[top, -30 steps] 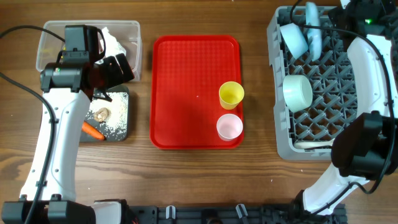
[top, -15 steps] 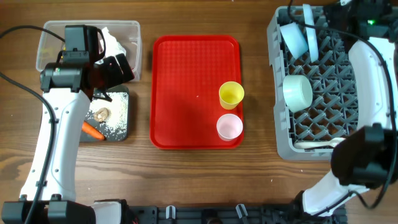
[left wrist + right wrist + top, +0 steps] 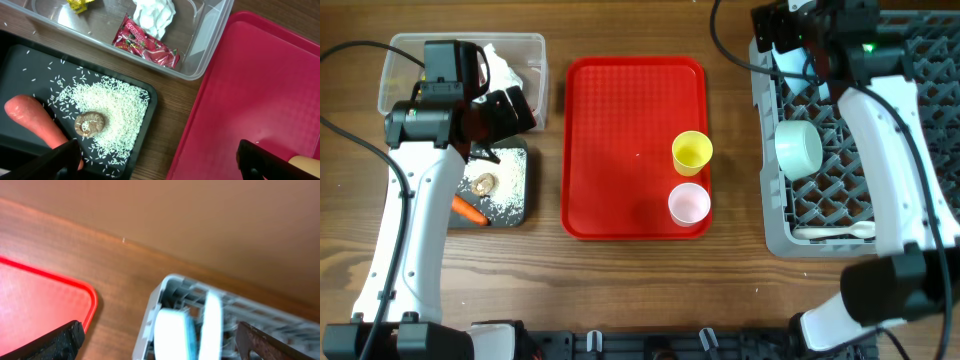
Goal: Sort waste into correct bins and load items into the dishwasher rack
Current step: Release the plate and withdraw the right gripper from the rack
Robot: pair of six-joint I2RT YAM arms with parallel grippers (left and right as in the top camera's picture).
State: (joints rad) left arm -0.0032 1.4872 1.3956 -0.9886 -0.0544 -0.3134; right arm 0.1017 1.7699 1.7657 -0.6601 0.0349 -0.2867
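Observation:
My left gripper is open and empty above the gap between the black tray and the red tray. The black tray holds the carrot, the brown lump and rice. The clear tub holds tissue, a red wrapper and a yellow wrapper. My right gripper is open and empty over the grey rack's far left corner. A bowl and the plate stand on edge there. A second bowl and the spoon lie in the rack.
The yellow cup and the pink cup stand upright on the right side of the red tray. The right arm arches over the rack's middle. Bare wood lies between the red tray and the rack.
The right arm has swung left along the rack's far edge, from its far right corner to its far left corner. The left arm has not moved.

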